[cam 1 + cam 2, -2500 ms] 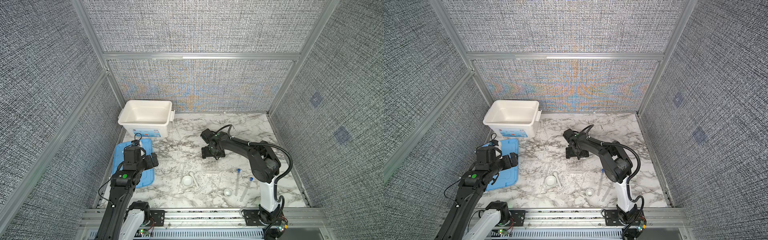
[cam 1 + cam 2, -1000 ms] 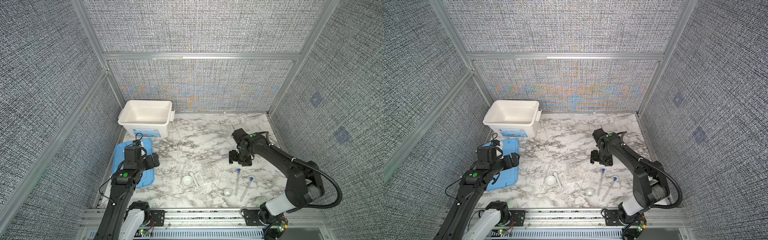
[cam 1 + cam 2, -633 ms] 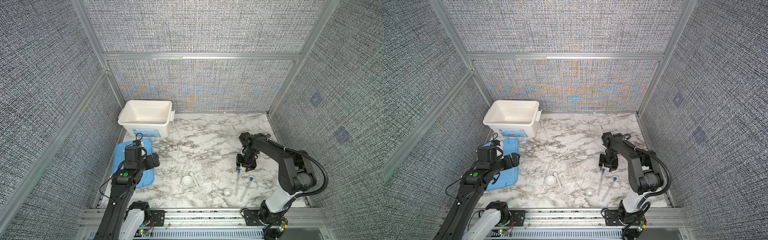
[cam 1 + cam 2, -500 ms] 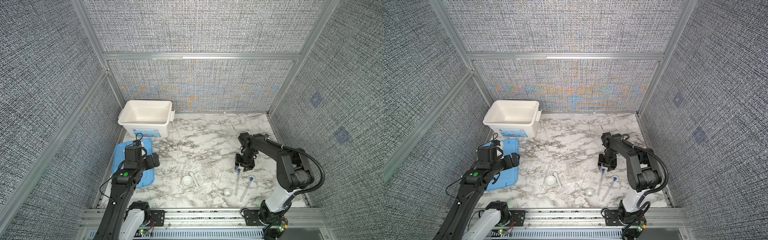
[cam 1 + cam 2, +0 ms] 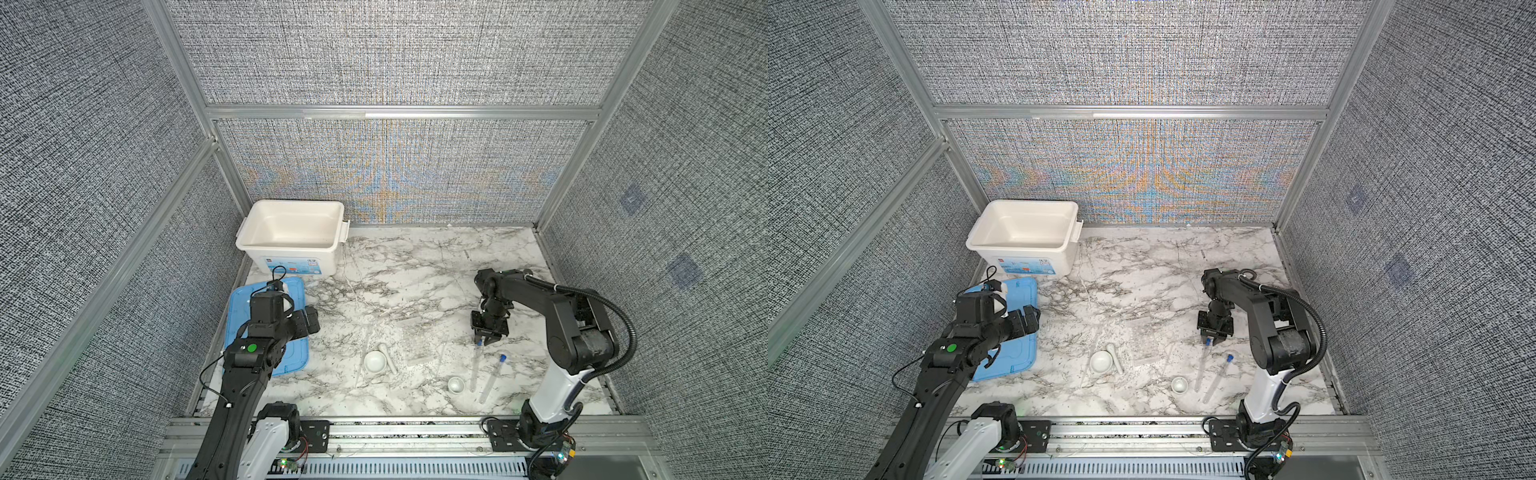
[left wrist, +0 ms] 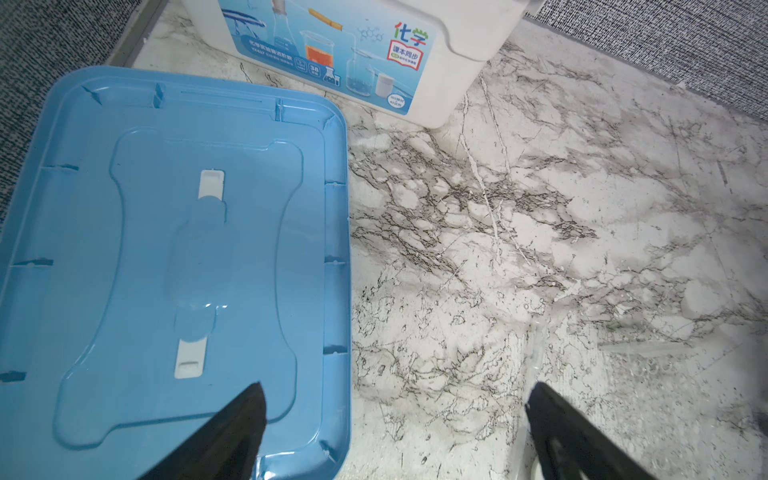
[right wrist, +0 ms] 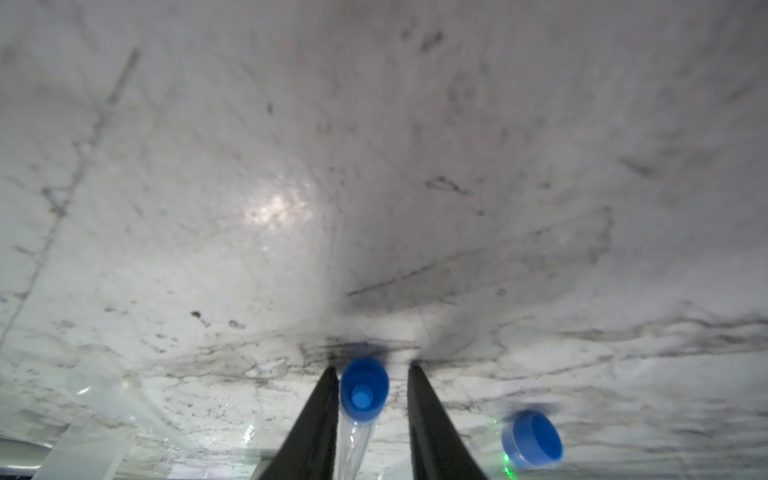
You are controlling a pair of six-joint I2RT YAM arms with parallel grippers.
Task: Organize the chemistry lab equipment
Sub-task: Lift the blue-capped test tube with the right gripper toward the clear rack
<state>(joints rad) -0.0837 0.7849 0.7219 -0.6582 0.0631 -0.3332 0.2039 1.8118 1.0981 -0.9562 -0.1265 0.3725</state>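
Right jaws straddling blue-capped tube, gap discernible only in wrist view

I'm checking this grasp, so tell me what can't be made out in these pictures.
- Whether the right gripper grips the capped tube: right wrist view blurred, top views too small.
- Second tube: lower edge of the right wrist view cuts its body off.
- Thin clear rods: barely visible against marble in both top views.

— Tabletop?
— White marble, grey veining
— The lid?
— Light blue. The tub is white, with a blue printed label
— And the tube caps?
— Bright blue, tubes clear. Mortar and small dish, white
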